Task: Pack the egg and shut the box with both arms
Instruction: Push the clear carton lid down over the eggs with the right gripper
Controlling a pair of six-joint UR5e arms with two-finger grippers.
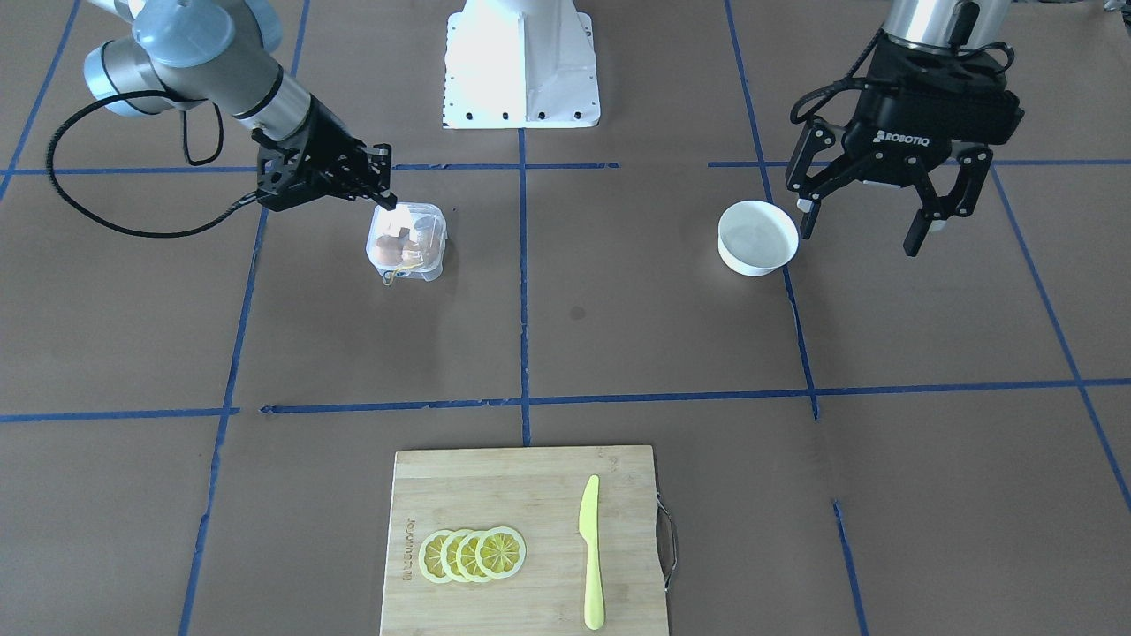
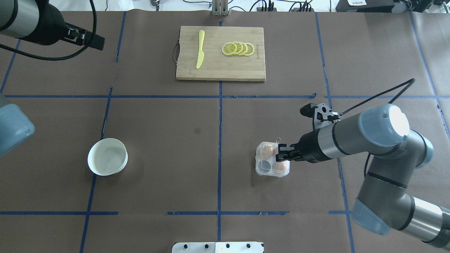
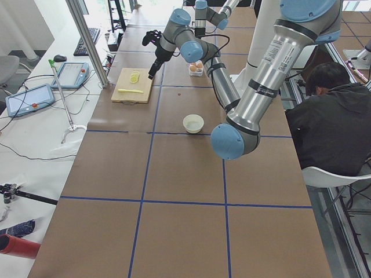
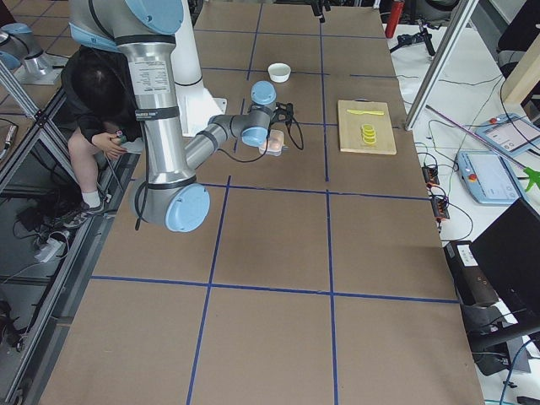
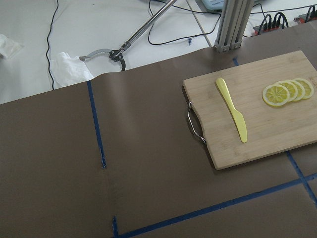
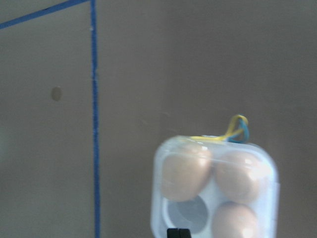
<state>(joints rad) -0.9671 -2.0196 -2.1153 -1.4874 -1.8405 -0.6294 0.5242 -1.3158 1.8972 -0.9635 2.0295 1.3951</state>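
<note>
The clear egg box stands right of the table's centre, and it also shows in the front view. In the right wrist view the box holds three brown eggs and one empty cell. Its lid looks lowered over them, and a yellow cord sticks out at the far edge. My right gripper is shut, with its fingertips together just above the box. My left gripper is open and empty, raised beside the white bowl.
The white bowl stands empty on the left half of the table. A wooden cutting board at the far edge carries a yellow knife and several lemon slices. Blue tape lines cross the brown table cover. The white pedestal stands at the near edge.
</note>
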